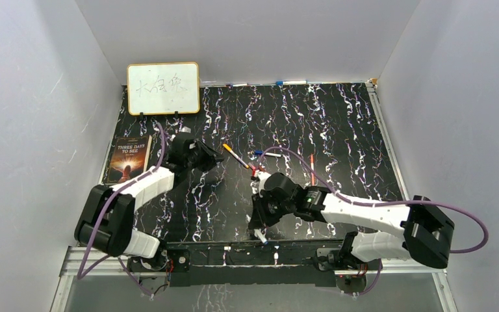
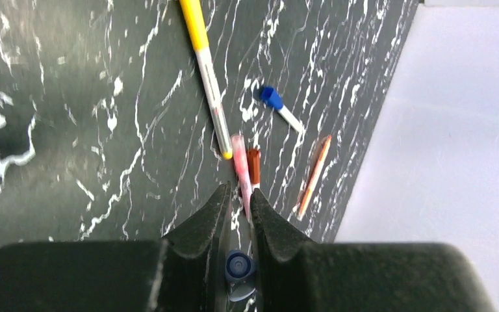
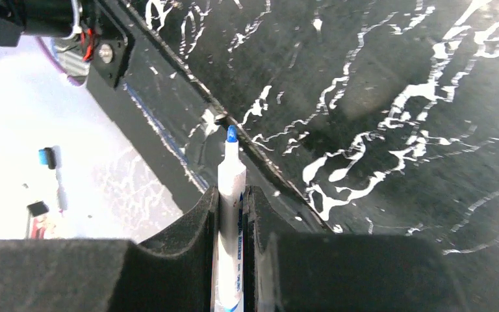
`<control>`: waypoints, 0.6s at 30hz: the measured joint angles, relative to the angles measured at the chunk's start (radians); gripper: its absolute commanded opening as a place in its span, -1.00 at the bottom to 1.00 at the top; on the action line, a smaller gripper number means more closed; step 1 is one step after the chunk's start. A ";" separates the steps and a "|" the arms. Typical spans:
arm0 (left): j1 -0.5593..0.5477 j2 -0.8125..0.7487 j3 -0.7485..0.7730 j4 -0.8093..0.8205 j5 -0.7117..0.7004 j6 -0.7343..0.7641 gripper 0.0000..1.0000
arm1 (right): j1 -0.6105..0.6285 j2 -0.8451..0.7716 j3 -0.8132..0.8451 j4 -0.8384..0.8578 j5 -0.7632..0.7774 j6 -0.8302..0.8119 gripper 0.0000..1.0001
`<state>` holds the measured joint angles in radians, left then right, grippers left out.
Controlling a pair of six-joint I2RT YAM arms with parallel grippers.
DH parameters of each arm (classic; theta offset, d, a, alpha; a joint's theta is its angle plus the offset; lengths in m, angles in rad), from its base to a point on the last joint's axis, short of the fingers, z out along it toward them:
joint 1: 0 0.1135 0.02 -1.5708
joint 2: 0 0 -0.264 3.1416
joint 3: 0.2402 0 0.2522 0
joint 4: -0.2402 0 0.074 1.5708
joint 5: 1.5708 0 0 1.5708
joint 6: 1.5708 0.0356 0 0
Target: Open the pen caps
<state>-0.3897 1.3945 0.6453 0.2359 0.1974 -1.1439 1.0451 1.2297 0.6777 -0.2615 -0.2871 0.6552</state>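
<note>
Though penless, blue cap (image 2: pixel 239 266) within left gripper (image 2: pixel 237 195)

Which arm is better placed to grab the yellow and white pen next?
Left, probably. The left gripper points toward the yellow and white pen lying just ahead, though it is shut on a blue cap. The right gripper grips the uncapped blue marker by the near edge of the table.

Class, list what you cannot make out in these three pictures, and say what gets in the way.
1. Top view: the writing on the whiteboard is too small to read.
2. Right wrist view: the marker in the right pincer is cut off by the bottom edge, and its print is blurred.
3. Left wrist view: the blue cap is partly hidden between the left pincer and its fingers.
</note>
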 measured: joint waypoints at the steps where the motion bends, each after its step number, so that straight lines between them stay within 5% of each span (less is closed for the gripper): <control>1: 0.007 0.014 0.018 -0.008 -0.003 0.012 -1.00 | 0.000 -0.009 -0.001 -0.016 0.011 0.000 -1.00; 6: 0.023 0.080 0.193 -0.165 -0.026 0.151 -1.00 | -0.071 -0.020 0.068 -0.172 0.152 -0.064 -1.00; 13: 0.029 0.081 0.289 -0.436 -0.131 0.367 -0.98 | -0.454 0.098 0.211 -0.232 0.351 -0.229 -1.00; 18: 0.040 0.089 0.289 -0.589 -0.243 0.462 -0.96 | -0.606 0.245 0.225 -0.234 0.433 -0.307 -1.00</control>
<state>-0.3496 1.4834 0.9344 -0.3534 -0.0460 -0.6815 0.4389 1.4750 0.9031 -0.4957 0.1463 0.3481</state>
